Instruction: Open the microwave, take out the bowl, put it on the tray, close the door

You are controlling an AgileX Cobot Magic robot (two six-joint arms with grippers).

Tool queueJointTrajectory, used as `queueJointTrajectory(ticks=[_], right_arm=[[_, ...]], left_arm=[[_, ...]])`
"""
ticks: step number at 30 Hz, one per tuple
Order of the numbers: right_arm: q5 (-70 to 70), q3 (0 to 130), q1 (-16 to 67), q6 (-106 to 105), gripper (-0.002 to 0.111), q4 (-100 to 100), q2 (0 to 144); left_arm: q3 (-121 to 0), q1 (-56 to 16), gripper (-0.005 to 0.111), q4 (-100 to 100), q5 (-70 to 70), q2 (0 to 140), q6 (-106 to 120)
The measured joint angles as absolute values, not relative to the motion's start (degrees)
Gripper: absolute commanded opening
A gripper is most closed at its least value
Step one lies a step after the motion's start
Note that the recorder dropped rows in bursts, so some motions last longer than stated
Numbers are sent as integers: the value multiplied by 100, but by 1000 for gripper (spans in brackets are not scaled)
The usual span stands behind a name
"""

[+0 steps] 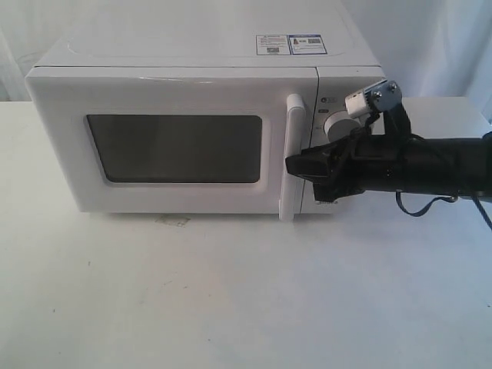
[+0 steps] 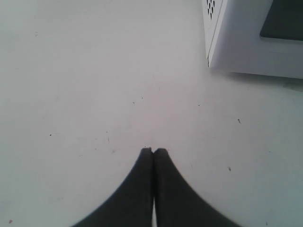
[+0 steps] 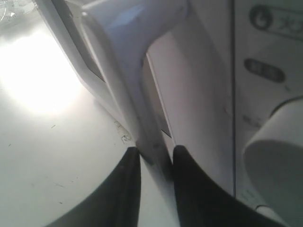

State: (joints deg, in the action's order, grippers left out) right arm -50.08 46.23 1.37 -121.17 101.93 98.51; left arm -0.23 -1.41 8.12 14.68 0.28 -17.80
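The white microwave (image 1: 192,69) stands on the table with its door (image 1: 61,146) flush against the body. Nothing shows through the dark window (image 1: 177,147), so the bowl is hidden. My right gripper (image 1: 296,165) reaches in from the right at the lower half of the tall white handle (image 1: 293,123). In the right wrist view its black fingers (image 3: 156,152) sit one on each side of the handle (image 3: 123,56), shut on it. My left gripper (image 2: 153,150) is shut on nothing, well above bare table near a lower corner of the microwave (image 2: 246,42). The exterior view does not show it.
A round white knob (image 1: 338,123) on the control panel lies just behind my right wrist, also the knob (image 3: 277,156) in the right wrist view. No tray is in view. White tabletop (image 1: 231,307) stretches in front of the microwave, with a small stain (image 1: 173,221) near its base.
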Motion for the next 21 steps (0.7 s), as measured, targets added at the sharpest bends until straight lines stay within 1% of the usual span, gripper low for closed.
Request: queueJointTrajectory(ticks=[8, 11, 21], right_arm=[[-4814, 4623, 237, -12117, 0, 10193, 9808], [-4218, 4613, 416, -12117, 0, 10082, 9654], [-3801, 4512, 528, -12117, 0, 10038, 9410]], left_arm=[[-23, -141, 0, 812, 1468, 28, -1780], [-23, -141, 0, 812, 1468, 28, -1780], [-23, -141, 0, 812, 1468, 28, -1780]])
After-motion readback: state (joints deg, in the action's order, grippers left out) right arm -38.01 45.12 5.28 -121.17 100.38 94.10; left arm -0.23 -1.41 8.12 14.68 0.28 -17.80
